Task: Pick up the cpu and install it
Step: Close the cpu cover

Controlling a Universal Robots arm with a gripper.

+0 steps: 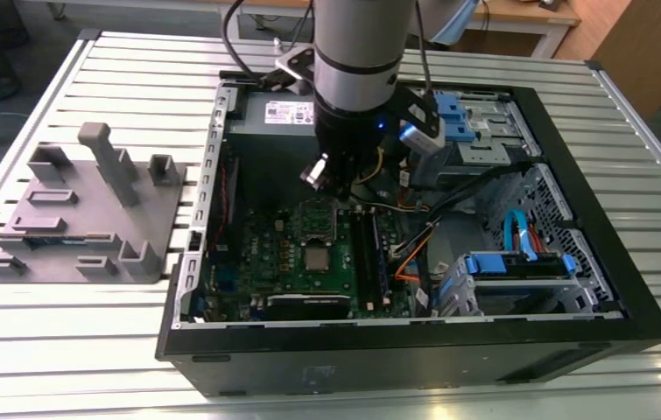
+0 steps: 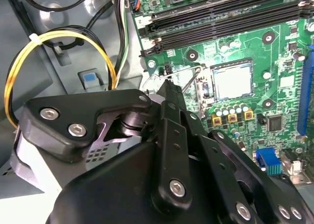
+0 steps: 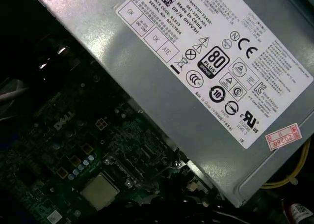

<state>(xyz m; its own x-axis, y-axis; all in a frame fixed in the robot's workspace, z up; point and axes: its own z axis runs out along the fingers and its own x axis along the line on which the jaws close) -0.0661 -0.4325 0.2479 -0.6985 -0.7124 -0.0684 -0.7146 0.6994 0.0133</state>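
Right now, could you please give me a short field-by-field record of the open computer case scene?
cpu: small square silvery chip lying in the motherboard socket, also in the second wrist view
gripper: above the green motherboard, apart from the chip
case: black open computer case on the slatted metal table
fixture: grey plastic fixture on the exterior view's left

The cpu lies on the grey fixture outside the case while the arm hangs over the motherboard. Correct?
Not quite. The cpu lies on the motherboard, inside the case, not on the fixture, as the exterior view shows. The arm does hang over the motherboard.
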